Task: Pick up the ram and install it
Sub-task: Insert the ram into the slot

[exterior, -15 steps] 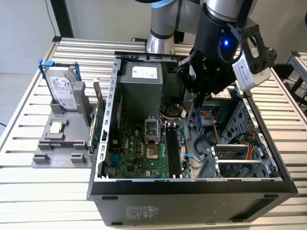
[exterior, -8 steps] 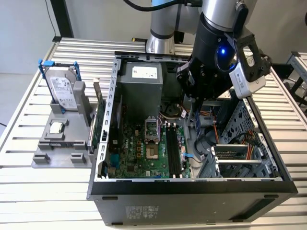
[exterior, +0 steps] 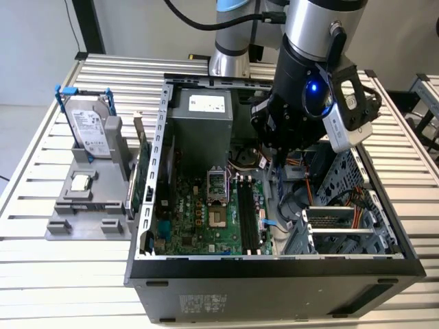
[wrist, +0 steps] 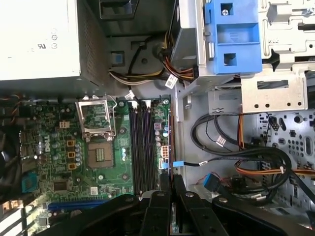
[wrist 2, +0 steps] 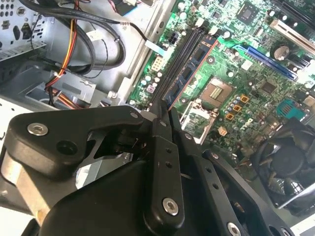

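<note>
A slatted metal tabletop (exterior: 68,274) fills most of the exterior view. Pale room lies beyond its far left corner, where a dark post (exterior: 89,24) stands. At the exterior view's left, a grey holder (exterior: 82,219) sits on the slats. It carries an upright hard drive (exterior: 88,127) with blue clips, and a green card (exterior: 142,171) stands on edge along the side nearest the case (exterior: 274,281).

The case lies open in the middle of the tabletop. Inside it, a grey power supply (exterior: 202,130) sits at the far end. In front of that lies the green motherboard (exterior: 192,219) with its socket (exterior: 218,205) and, just to the right of the socket, the long black slots (exterior: 248,216). The arm (exterior: 315,41) comes down over the right half of the case. A metal drive cage (exterior: 343,226) fills the near right corner, and a second slatted frame (exterior: 425,96) shows at the right edge.

In both wrist views the end effector (wrist: 170,179) is narrow, its black fingers (wrist: 158,196) drawn together on the ram (wrist: 170,142). The ram is a thin stick, seen almost edge-on, that reaches out past the fingertips. In the second wrist view its blue-green face with dark chips shows. It runs parallel to the slots and just beside them, on the side towards the black and orange cables (wrist: 246,157). How high it hangs over the motherboard cannot be judged.
</note>
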`<act>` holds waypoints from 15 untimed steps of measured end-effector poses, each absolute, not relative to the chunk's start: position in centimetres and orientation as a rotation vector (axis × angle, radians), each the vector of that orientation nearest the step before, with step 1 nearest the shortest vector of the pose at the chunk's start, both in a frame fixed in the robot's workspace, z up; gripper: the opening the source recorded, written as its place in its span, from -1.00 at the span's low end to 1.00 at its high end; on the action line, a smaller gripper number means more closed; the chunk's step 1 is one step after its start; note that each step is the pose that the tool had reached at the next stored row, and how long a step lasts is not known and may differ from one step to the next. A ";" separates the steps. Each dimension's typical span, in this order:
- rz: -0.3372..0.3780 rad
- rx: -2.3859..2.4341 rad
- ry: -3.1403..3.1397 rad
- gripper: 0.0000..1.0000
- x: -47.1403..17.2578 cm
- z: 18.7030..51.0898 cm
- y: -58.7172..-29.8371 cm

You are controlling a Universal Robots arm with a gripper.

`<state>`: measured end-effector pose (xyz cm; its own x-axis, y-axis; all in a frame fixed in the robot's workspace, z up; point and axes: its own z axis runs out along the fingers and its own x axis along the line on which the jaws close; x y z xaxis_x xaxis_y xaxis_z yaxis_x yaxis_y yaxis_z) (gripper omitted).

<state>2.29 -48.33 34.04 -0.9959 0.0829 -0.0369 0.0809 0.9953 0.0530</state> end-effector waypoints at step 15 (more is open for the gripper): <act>0.061 0.127 3.099 -1.00 2.3 32.2 -48.3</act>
<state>2.30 -48.32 32.23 -0.9959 0.0824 -0.0373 0.0809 0.9959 0.0409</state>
